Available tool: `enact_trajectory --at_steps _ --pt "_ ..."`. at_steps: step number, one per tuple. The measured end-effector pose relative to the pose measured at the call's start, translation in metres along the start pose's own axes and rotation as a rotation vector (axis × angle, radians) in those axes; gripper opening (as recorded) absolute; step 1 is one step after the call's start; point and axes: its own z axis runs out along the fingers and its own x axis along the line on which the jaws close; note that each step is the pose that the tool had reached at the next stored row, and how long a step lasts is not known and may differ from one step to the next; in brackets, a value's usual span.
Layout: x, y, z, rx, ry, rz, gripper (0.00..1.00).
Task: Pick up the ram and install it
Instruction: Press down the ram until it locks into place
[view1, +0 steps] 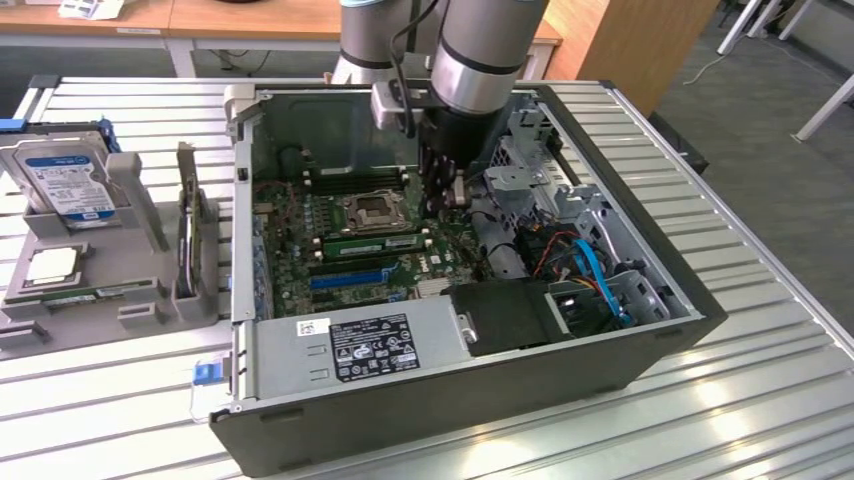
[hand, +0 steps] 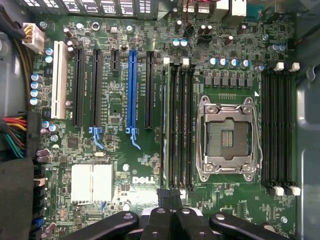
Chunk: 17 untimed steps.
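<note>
Inside the open computer case, the hand hangs low over the motherboard, fingers pressed together and holding nothing. Just to its left in the exterior view lies the ram, seated flat in a slot beside the processor socket. Farther left, on the slatted surface, a grey rack holds a hard drive

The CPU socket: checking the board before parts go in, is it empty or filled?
Empty: the CPU socket shows bare contacts inside its metal frame, with no chip seated.
</note>
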Motion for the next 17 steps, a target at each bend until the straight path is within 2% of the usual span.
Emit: enact_trajectory --at_steps 17 --pt "0.0005 -0.0004 0.0079 0.0000 0.0000 0.000 0.10"
